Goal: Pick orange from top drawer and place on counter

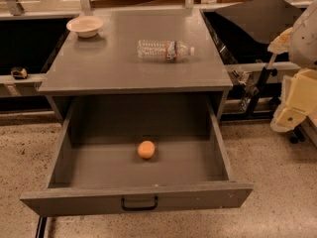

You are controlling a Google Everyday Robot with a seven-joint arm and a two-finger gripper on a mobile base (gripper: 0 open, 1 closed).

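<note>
The orange (146, 149) lies on the floor of the top drawer (89, 167), near its middle. The drawer is pulled fully out, with its black pull handle (139, 204) on the front panel. The counter (124, 63) is the flat grey top of the cabinet behind it. My gripper (293, 105) is at the far right edge of the view, beside the cabinet and well to the right of the drawer, above the floor. It holds nothing that I can see.
A clear plastic water bottle (165, 49) lies on its side on the counter, right of centre. A small white bowl (85, 26) stands at the counter's back left corner. Black bins (29, 43) flank the cabinet on both sides. A speckled floor lies around the drawer.
</note>
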